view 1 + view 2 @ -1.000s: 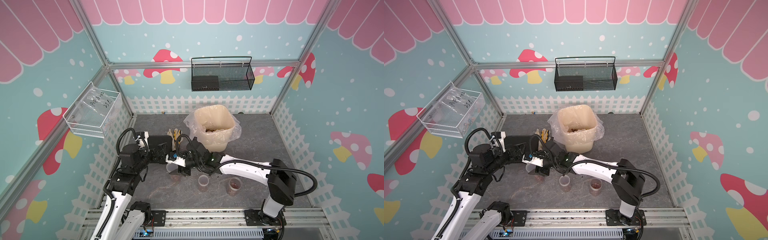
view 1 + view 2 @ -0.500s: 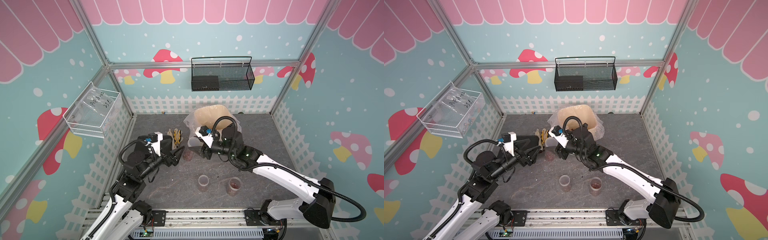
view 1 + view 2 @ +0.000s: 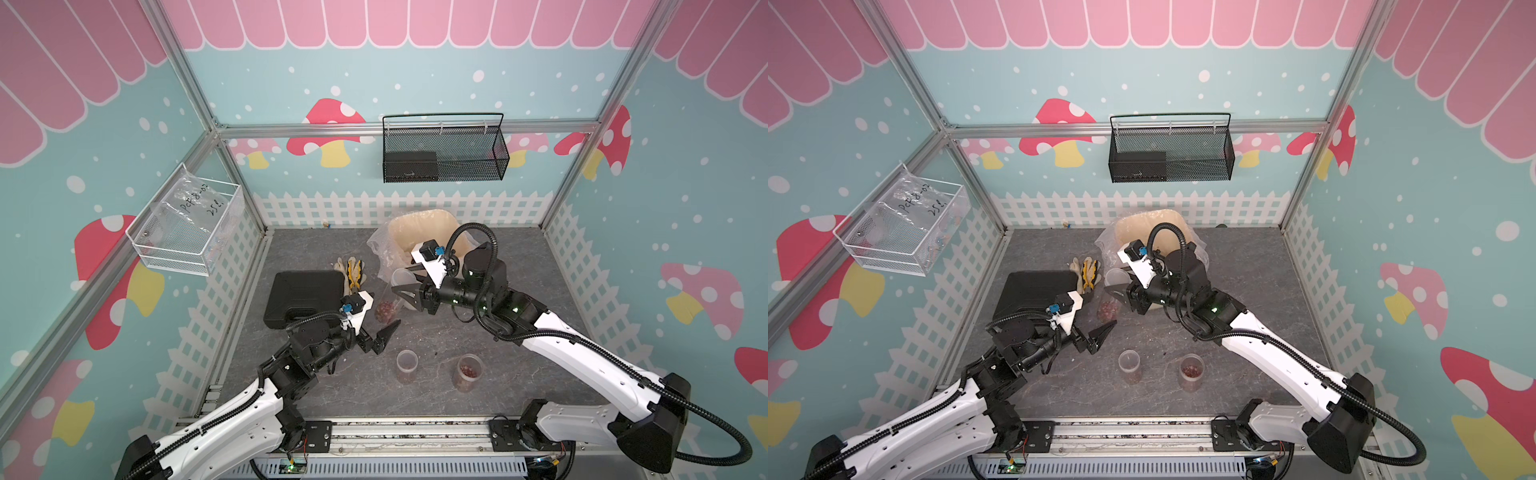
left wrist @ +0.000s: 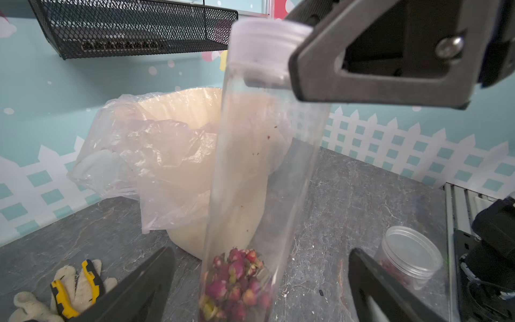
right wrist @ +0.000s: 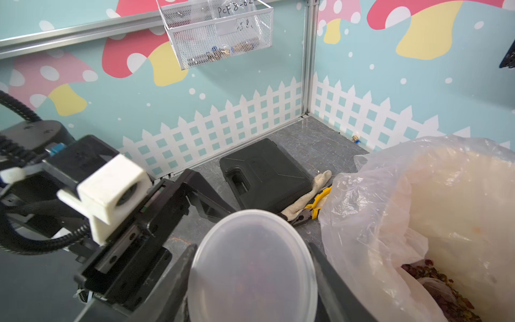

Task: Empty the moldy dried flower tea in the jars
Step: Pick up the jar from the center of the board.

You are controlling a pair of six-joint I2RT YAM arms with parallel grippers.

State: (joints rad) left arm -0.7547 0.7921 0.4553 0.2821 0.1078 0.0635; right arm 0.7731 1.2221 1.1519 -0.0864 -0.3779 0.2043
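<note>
Locate the tall jar (image 3: 392, 291) just in front of the lined bin (image 3: 432, 214), clamped at its lid (image 5: 252, 267) end in the right gripper (image 3: 405, 281). Read the long axis as near upright, leaning slightly, lid end up, base end down between the fingers of the left gripper (image 3: 376, 329) (the nearer arm for a body grip), spread wide and not touching. Note clear walls, faintly dusted, with pink-red dried buds (image 4: 234, 278) heaped at the base only; lid still on. Probably close left on the body next. Disregard a small jar (image 3: 406, 365) and a wider jar (image 3: 468, 372) near the front.
</note>
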